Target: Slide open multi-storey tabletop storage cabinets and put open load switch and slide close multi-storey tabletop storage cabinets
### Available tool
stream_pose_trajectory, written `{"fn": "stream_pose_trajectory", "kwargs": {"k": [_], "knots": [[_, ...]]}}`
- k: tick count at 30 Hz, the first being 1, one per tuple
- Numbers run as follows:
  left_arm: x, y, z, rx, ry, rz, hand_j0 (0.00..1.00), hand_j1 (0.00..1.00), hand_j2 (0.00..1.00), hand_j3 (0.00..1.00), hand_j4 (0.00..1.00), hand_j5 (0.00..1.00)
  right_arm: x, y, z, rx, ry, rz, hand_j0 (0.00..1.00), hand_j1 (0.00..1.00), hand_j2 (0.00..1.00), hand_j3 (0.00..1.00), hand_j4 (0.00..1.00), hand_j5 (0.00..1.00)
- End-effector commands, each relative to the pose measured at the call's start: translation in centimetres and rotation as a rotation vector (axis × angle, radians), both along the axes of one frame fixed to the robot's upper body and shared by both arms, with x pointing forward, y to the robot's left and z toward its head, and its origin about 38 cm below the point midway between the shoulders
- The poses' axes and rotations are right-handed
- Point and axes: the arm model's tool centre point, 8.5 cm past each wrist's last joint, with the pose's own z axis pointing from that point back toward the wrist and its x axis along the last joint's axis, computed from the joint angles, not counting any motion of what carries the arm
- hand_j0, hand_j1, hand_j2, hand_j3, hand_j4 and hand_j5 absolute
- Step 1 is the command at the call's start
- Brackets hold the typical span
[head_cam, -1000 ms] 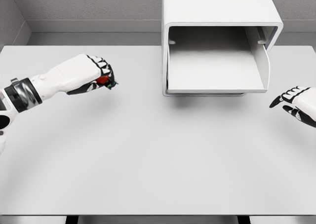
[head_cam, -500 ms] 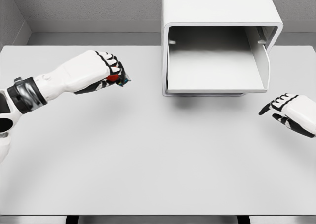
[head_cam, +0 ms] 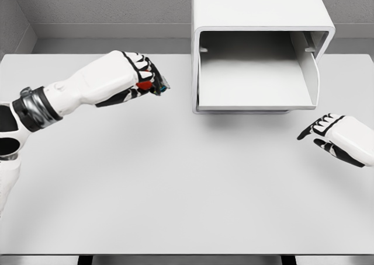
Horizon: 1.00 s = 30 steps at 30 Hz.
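Head view shows us the small load switch with a red part and dark, bluish edges (head_cam: 151, 85), clamped in the curled fingers of our white left hand (head_cam: 130, 72). Only its red face and a dark corner poke out past the fingertips, so we cannot tell its full shape. We hold it in the air above the flat white table (head_cam: 175, 183), left of the cabinet and apart from it. Our left arm reaches in from the picture's left edge, with a grey and black band well back from the hand.

To the right of the switch stands the white multi-storey tabletop storage cabinet with rounded corners (head_cam: 257, 8), at the far side of the table. Its white drawer (head_cam: 257, 84) is slid out toward us, and the tray floor we can see is bare. The drawer's front edge is nearest us, and a shadow lies on the table under it.

Farther out, our white right hand with black finger joints (head_cam: 333, 138) hovers over the table near the right edge, below and right of the drawer's front corner. Its fingers are loosely extended and hold nothing.

A grey wall runs behind the table.
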Motion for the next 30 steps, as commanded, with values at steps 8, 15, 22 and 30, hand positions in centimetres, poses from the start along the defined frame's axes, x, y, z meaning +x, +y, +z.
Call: {"fn": "stream_pose_trajectory", "kwargs": {"k": [8, 15, 22, 30], "knots": [[0.0, -2.0, 0.4, -0.076, -0.002, -0.037, 0.43, 0.43, 0.43, 0.43, 0.43, 0.43, 0.0, 0.1, 0.1, 0.012, -0.002, 0.000, 0.55, 0.55, 0.55, 0.55, 0.55, 0.55], [-0.1, -3.7, 0.6, -0.133, -0.003, -0.065, 0.43, 0.43, 0.43, 0.43, 0.43, 0.43, 0.0, 0.1, 0.1, 0.014, -0.003, 0.000, 0.56, 0.56, 0.56, 0.56, 0.56, 0.56], [-0.1, -5.4, 1.1, -0.165, -0.014, -0.096, 0.44, 0.44, 0.44, 0.44, 0.44, 0.44, 0.0, 0.2, 0.0, 0.015, -0.002, 0.002, 0.56, 0.56, 0.56, 0.56, 0.56, 0.56], [-0.1, -7.6, 1.3, -0.189, -0.018, -0.127, 0.44, 0.44, 0.44, 0.44, 0.44, 0.44, -0.1, 0.3, -0.1, 0.020, 0.000, 0.002, 0.56, 0.56, 0.56, 0.56, 0.56, 0.56]]}}
